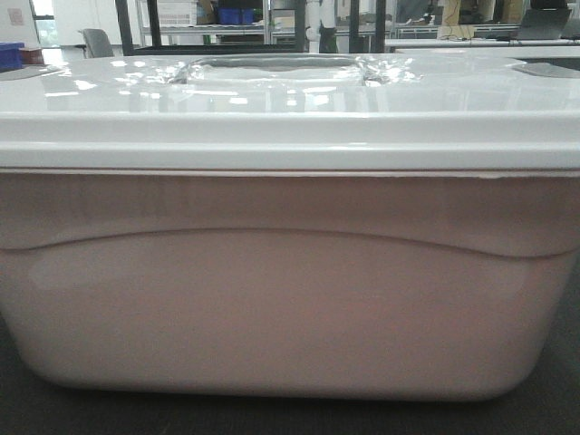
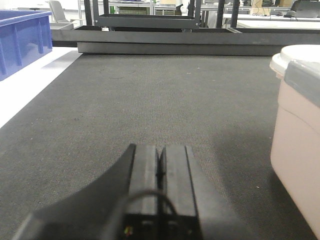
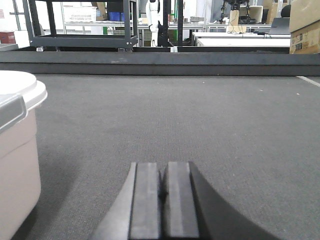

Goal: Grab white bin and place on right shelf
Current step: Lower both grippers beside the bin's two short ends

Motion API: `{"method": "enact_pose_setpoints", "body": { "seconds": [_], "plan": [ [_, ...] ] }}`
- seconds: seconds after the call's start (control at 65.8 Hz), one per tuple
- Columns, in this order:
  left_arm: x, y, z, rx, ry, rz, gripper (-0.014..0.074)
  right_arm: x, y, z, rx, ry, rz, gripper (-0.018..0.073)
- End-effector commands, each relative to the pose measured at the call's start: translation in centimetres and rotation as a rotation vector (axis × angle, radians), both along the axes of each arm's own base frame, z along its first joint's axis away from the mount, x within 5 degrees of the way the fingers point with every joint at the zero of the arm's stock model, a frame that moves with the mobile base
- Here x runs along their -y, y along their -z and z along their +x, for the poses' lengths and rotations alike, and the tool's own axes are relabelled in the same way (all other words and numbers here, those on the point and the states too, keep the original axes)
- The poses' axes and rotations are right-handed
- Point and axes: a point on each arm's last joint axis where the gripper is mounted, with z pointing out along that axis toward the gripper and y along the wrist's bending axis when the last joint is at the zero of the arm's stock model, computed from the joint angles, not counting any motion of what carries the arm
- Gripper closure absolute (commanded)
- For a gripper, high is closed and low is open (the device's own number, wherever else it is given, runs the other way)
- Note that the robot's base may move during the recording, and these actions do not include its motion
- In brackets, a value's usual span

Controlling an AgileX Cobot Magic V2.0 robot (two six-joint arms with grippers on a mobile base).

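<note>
Pinkish-white, white-lidded plastic bin (image 1: 290, 299) lies three o'clock of closed black left hand (image 2: 161, 156), nine o'clock of closed right hand (image 3: 163, 172).

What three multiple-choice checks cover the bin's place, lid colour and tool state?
1. Relative to the left tool and right tool, the bin stands: A) left of both B) between them C) right of both.
2. Its lid is: A) blue B) red C) white.
3. Both tools are: A) shut, empty B) wide open C) clamped on the bin.
Answers: B, it shows right of the left tool and left of the right tool; C, glossy white in the front view; A, each is pressed together with nothing between.
</note>
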Motion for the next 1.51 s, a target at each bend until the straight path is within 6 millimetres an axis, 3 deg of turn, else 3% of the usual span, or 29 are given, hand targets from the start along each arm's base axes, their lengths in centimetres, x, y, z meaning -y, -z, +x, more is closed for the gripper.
{"method": "enact_pose_setpoints", "body": {
  "seconds": [0.0, 1.003, 1.186, 1.49],
  "plan": [
    [0.0, -0.8, 0.1, 0.076, 0.001, -0.026, 0.0715, 0.1, -0.9, -0.2, 0.105, 0.012, -0.009, 0.0505],
    [0.0, -1.1, 0.0, 0.099, 0.0, -0.029, 0.0715, 0.1, -1.2, -0.3, 0.133, 0.013, -0.004, 0.0505],
    [-0.1, -5.2, -0.8, 0.193, 0.003, -0.04, 0.0715, 0.0, -4.0, -1.0, 0.107, 0.005, -0.001, 0.0505],
    [-0.1, -14.7, -1.6, 0.215, 0.013, -0.034, 0.0715, -0.1, -13.4, -3.3, 0.103, -0.007, -0.004, 0.0505]
  ]
}}
